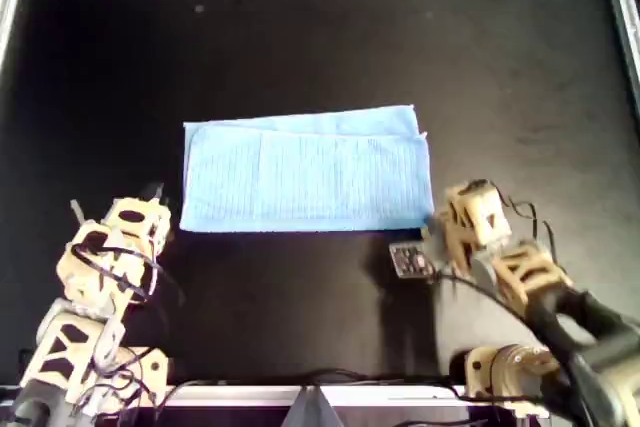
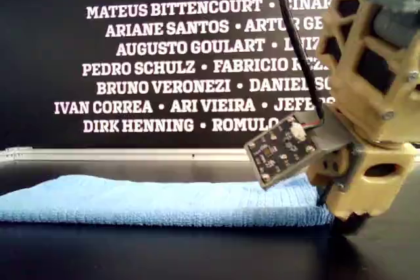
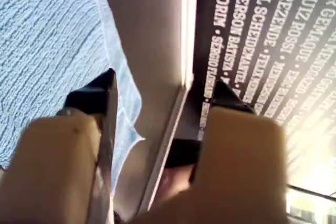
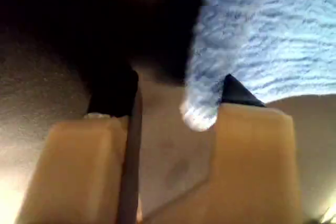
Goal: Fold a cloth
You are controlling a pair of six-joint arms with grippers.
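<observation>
Between the parted grippers, left (image 1: 157, 194) and right (image 1: 440, 217), lies the cloth (image 1: 305, 172).

One cloth, two grippers, one table

A single blue cloth (image 1: 305, 171); left gripper (image 1: 152, 197), right gripper (image 1: 440, 215); one black table (image 1: 300, 37).

Light blue cloth (image 1: 305, 175) folded in half, lying flat mid-table, long side horizontal in overhead view

Lt blue ribbed cloth (image 1: 305, 172), black table (image 1: 300, 37), tan tools w/ black tips, white-on-black names wall (image 2: 164, 50).
</observation>
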